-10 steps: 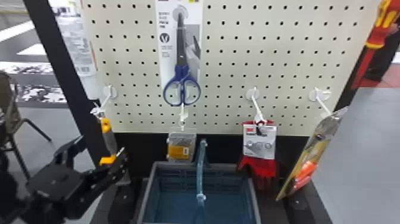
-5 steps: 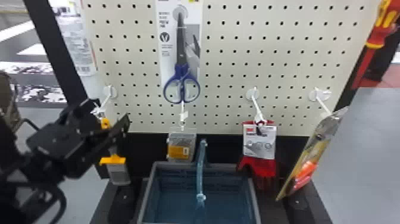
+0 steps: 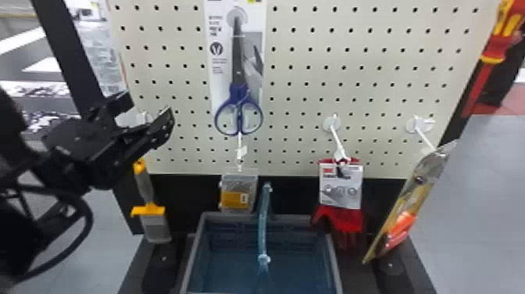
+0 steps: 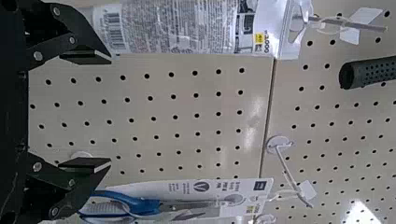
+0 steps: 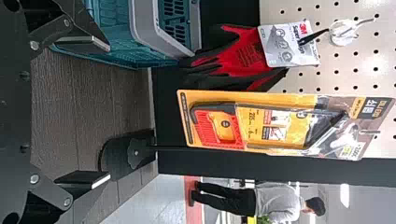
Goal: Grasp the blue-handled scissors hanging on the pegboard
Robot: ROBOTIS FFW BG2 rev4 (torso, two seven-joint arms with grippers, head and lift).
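The blue-handled scissors [image 3: 238,111] hang on a white card on the pegboard [image 3: 371,78], blades up, handles down. My left gripper [image 3: 142,115] is open, held in the air to the left of the scissors' handles at about their height, apart from them. In the left wrist view the scissors [image 4: 121,208] lie just beyond one finger of the left gripper [image 4: 88,110], outside the gap between the fingers. My right gripper [image 5: 88,112] is open and holds nothing, low down by the basket.
A blue basket [image 3: 194,250] with an upright handle stands below the board. Red gloves [image 3: 340,221], a yellow-backed saw pack [image 3: 406,213], a small hardware pack [image 3: 237,193] and a yellow-trimmed tool [image 3: 147,203] hang from hooks. A black post [image 3: 66,51] rises at left.
My left arm has risen from low at the left, beside the basket, up and rightward to the height of the scissors' handles. The gripper stays open.
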